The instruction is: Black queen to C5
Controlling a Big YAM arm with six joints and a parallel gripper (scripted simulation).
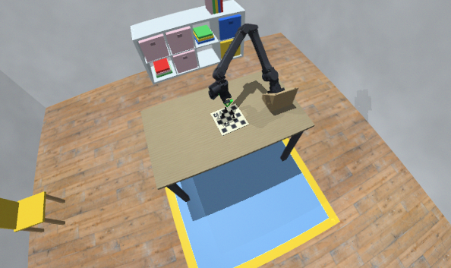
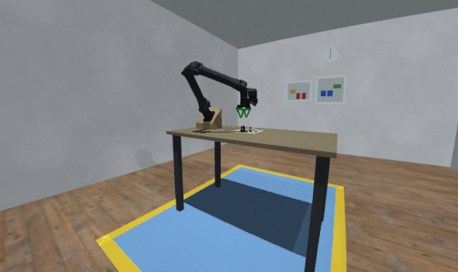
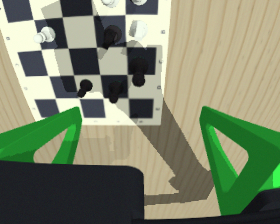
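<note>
A small chessboard (image 3: pixel 91 43) lies on the wooden table (image 1: pixel 224 137); it also shows in the top view (image 1: pixel 229 119) and the exterior view (image 2: pixel 250 131). Several black and white pieces stand on it. The tallest black piece (image 3: pixel 141 63), which looks like the black queen, stands upright near the board's right edge in the wrist view. Smaller black pieces (image 3: pixel 112 35) (image 3: pixel 84 87) stand to its left. White pieces (image 3: pixel 46 32) stand at the far side. My gripper (image 3: pixel 140 113) hangs above the near edge of the board, well clear of the pieces. Its green fingers are wide open and empty. It also shows in the top view (image 1: pixel 227 102) and the exterior view (image 2: pixel 243 113).
My arm's wooden base block (image 1: pixel 280 99) sits at the table's back right. A white shelf (image 1: pixel 187 42) with boxes stands behind the table. A yellow chair (image 1: pixel 26 212) is at the far left on the floor.
</note>
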